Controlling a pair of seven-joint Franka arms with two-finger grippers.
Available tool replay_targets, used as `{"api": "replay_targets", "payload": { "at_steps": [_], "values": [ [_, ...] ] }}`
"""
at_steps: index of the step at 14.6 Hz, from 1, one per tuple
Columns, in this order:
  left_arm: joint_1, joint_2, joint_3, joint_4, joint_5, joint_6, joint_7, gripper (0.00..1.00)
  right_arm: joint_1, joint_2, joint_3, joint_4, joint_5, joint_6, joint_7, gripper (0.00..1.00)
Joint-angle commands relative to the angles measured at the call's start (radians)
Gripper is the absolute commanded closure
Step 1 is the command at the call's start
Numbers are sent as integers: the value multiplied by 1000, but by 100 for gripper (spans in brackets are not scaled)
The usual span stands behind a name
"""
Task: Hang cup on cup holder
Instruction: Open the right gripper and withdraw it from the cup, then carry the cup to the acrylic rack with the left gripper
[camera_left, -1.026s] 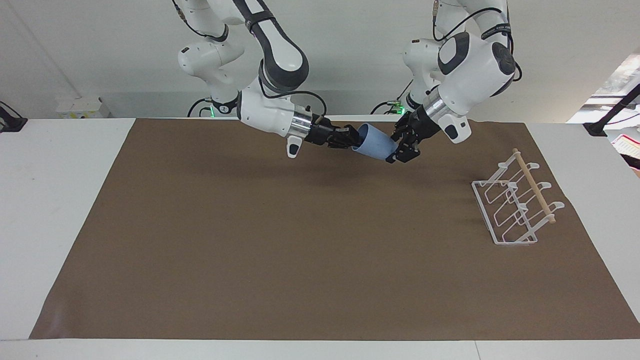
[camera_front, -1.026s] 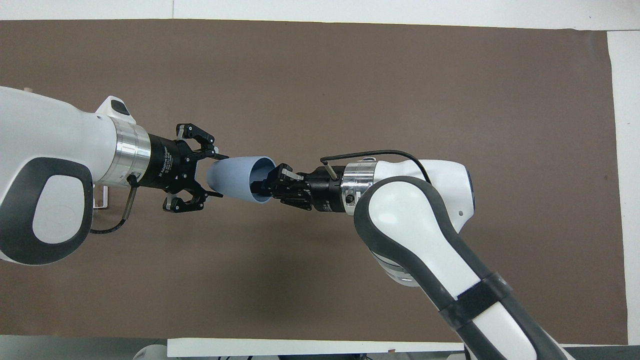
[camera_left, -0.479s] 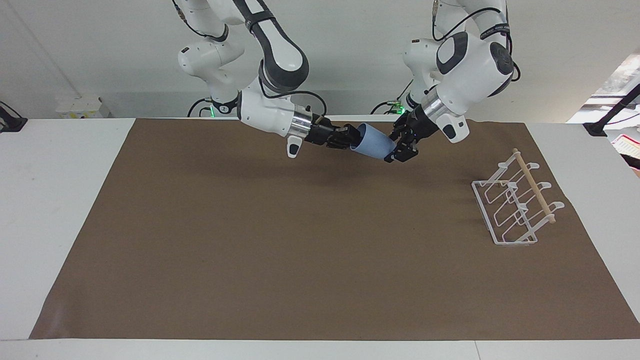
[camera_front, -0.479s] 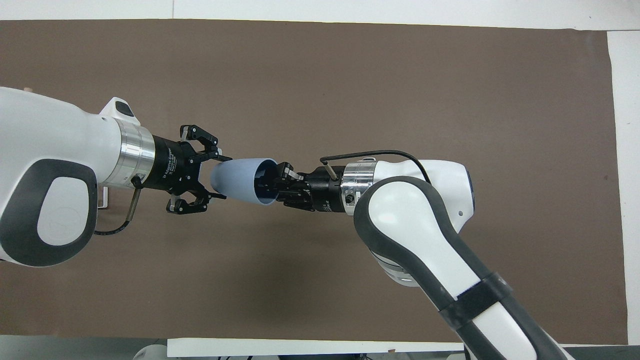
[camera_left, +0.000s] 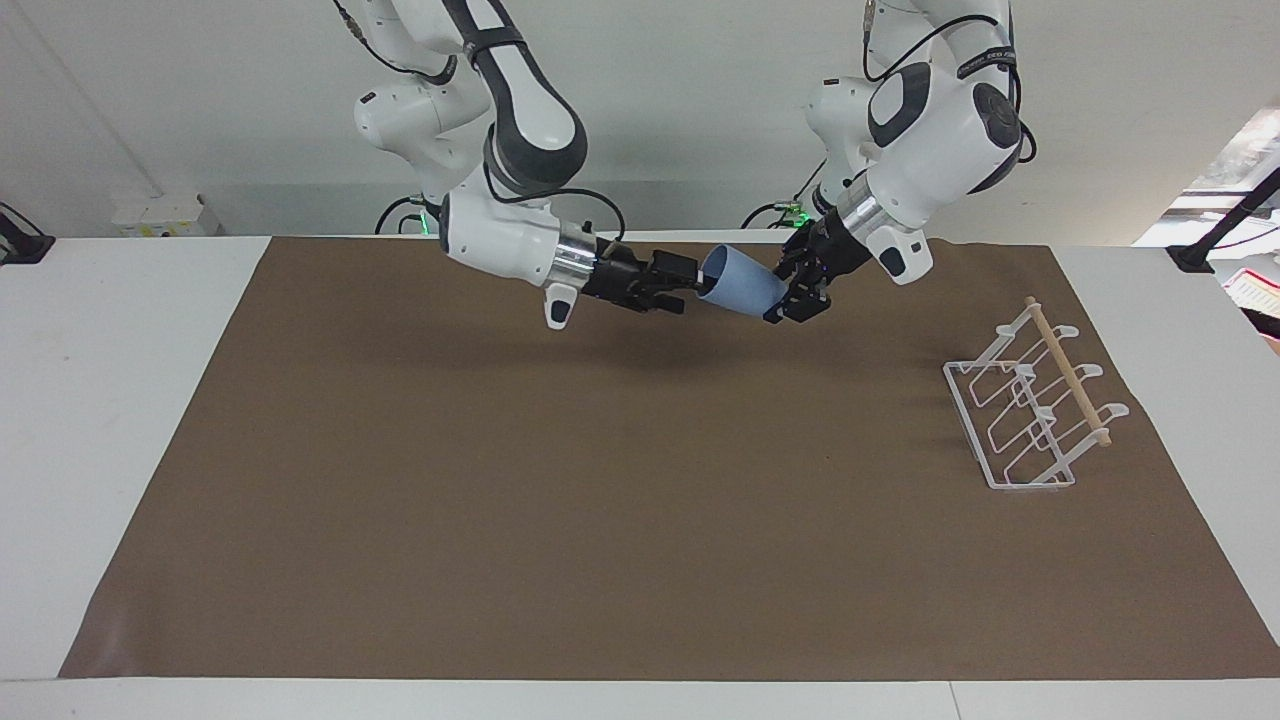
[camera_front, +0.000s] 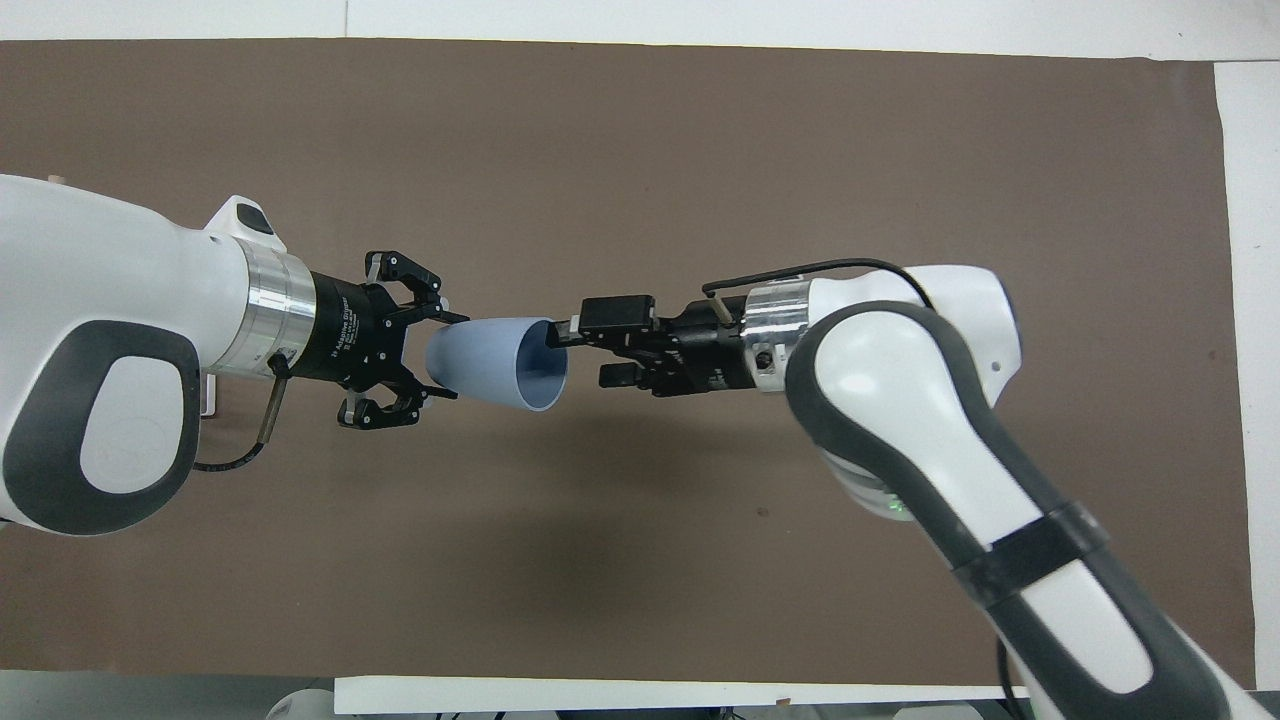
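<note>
The light-blue cup (camera_left: 745, 285) hangs on its side in the air over the middle of the mat. My left gripper (camera_left: 792, 297) is shut on its narrow base, seen from above as the left gripper (camera_front: 422, 345) clasping the cup (camera_front: 490, 362). The cup's mouth faces my right gripper (camera_left: 684, 283), which is open with its fingertips just outside the rim. From above the right gripper (camera_front: 582, 355) shows spread fingers. The white wire cup holder (camera_left: 1030, 415) stands on the mat toward the left arm's end. In the overhead view my left arm hides nearly all of it.
A brown mat (camera_left: 600, 500) covers most of the white table (camera_left: 100, 400). The two arms meet over the middle of the mat.
My right gripper opened, let go of the cup's rim and drew back out of its mouth. The left gripper kept hold of the base and held the cup almost still.
</note>
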Motion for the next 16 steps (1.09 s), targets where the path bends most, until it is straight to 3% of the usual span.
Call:
{"api": "replay_targets", "payload": {
  "at_steps": [1, 4, 7, 9, 11, 14, 16],
  "values": [
    [5, 19, 11, 27, 118, -8, -9, 100, -149, -4, 5, 21, -104, -153, -46, 1],
    [6, 26, 11, 56, 428, -93, -7, 100, -279, -14, 2, 22, -220, -232, -56, 1],
    [6, 28, 16, 50, 692, -139, -30, 100, -315, -36, -2, 70, -517, -218, -57, 1],
    [-7, 51, 14, 44, 984, -170, -132, 100, -315, -31, -1, 174, -762, -219, -53, 1],
    [-38, 109, 11, 41, 1264, -271, -278, 100, -307, -33, 4, 258, -930, -230, -45, 1],
    [-57, 169, 13, 55, 1559, -373, -413, 100, -319, -51, 2, 300, -1073, -250, -1, 1],
    [-55, 175, 13, 78, 1718, -429, -421, 100, -323, -56, -7, 382, -1230, -357, 1, 1]
  ]
}}
